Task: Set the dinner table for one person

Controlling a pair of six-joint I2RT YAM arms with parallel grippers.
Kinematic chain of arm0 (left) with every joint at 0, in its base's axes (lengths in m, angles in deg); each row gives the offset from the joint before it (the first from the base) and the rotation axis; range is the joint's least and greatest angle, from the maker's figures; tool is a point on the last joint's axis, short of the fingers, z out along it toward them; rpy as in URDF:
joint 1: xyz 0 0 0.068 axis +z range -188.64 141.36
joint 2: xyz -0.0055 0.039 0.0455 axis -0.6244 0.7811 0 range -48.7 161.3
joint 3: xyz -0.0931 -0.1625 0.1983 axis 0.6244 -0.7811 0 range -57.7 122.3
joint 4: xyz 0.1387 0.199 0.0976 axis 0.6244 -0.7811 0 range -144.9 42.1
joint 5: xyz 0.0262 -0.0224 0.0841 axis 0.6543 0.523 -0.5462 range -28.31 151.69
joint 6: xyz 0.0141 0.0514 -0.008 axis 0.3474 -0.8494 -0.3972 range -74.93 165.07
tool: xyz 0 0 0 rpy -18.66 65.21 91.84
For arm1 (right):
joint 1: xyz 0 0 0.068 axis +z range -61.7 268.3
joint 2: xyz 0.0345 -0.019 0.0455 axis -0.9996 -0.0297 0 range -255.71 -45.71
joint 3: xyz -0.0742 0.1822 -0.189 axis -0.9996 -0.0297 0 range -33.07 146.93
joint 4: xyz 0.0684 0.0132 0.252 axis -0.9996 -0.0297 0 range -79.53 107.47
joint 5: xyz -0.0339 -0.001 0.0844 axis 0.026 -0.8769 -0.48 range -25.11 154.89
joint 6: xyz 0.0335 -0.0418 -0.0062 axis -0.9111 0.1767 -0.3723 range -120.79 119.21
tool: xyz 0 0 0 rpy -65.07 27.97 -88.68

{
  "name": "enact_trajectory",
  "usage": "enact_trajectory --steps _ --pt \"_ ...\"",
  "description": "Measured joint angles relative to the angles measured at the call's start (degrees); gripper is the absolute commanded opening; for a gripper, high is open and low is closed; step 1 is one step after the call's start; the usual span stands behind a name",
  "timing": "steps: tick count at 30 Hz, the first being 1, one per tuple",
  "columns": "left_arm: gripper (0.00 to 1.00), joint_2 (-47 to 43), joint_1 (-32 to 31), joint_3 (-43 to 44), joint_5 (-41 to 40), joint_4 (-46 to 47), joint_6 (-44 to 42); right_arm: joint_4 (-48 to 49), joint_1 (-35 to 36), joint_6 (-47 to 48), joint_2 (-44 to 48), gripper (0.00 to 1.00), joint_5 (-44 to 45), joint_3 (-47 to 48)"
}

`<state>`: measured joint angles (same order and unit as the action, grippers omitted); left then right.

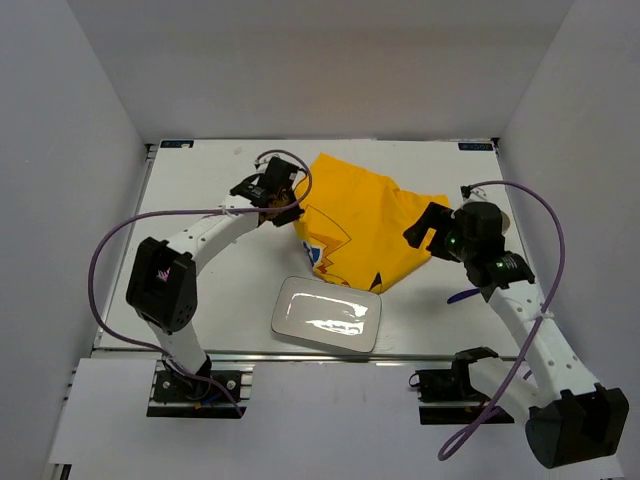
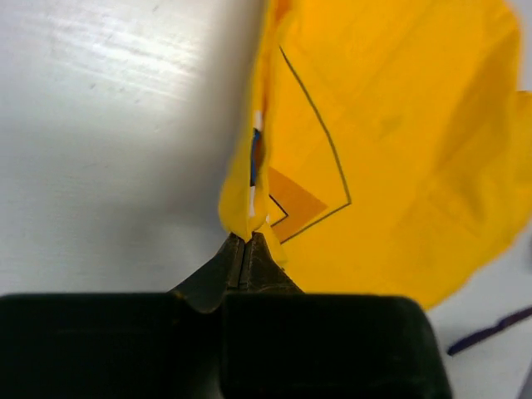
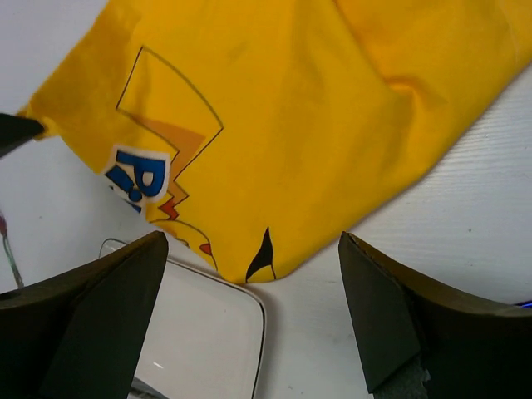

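Where its fingers meet, left end effector (image 2: pixel 247 249) is pinched tight on an edge of yellow cartoon-printed cloth mat (image 2: pixel 399 150). Right end effector (image 3: pixel 251 245) hangs above mat's right edge, fingers spread apart. Glossy white rectangular plate (image 1: pixel 326 315) sits just beside mat's near corner. Both lie on large flat white tabletop (image 1: pixel 200 190), which fills the whole work area.

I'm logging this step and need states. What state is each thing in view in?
yellow cloth mat: rumpled, not spread flat, one edge pinched.
white plate: empty, lying flat on the dinner table.
left gripper: shut on the yellow cloth mat's edge.
right gripper: open, holding nothing, above the mat's right edge.
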<state>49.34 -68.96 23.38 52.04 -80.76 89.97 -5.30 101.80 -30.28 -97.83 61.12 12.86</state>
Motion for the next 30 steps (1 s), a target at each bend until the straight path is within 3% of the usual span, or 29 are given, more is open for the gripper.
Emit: enact_trajectory --steps 9,17,22,30 --pt "0.0 2.6 2.6 -9.6 -11.0 -8.0 9.6 1.6 0.0 -0.9 -8.0 0.89 8.5 0.0" --pt "0.0 -12.2 5.3 -19.3 -23.9 -16.5 23.3 4.7 -0.1 -5.7 -9.4 0.89 14.9 -2.6" --pt "0.0 -19.5 7.2 -21.8 -27.2 -17.0 25.3 7.0 -0.3 -7.5 -15.5 0.89 16.1 -2.6" --pt "0.0 -8.7 8.2 -19.0 -23.5 -14.3 19.8 9.0 -0.3 -7.6 -26.2 0.81 14.6 -2.6"
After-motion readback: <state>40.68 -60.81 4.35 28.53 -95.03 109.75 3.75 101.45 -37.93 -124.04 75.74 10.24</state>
